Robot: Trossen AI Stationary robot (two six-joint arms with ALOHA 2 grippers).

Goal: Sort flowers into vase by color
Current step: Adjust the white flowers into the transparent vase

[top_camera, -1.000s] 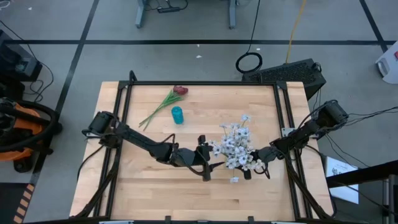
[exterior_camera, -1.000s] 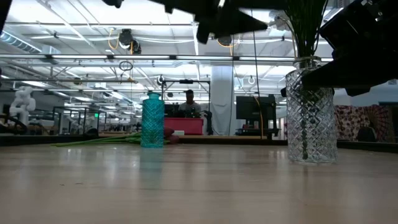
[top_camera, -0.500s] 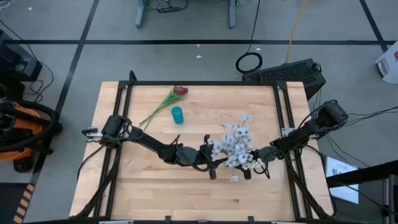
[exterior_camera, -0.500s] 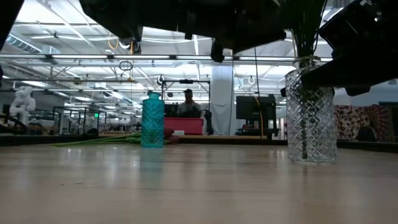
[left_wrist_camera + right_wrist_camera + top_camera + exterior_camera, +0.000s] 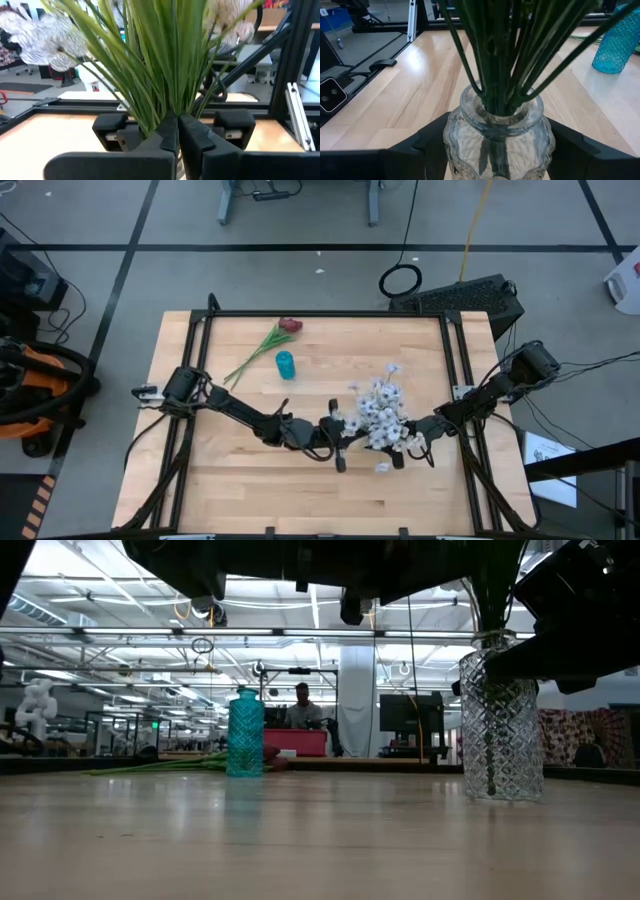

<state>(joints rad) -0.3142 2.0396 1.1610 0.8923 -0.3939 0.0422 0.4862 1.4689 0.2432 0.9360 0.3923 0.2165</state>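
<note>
Having snapped shut since before, left gripper [image 5: 177, 131] jaws beside white sprays [image 5: 378, 412].

no legible text, label, brand, number or sign appears in any view. the low view shows distant room fixtures whose markings are too small to read; the wrist views show no lettering.
</note>
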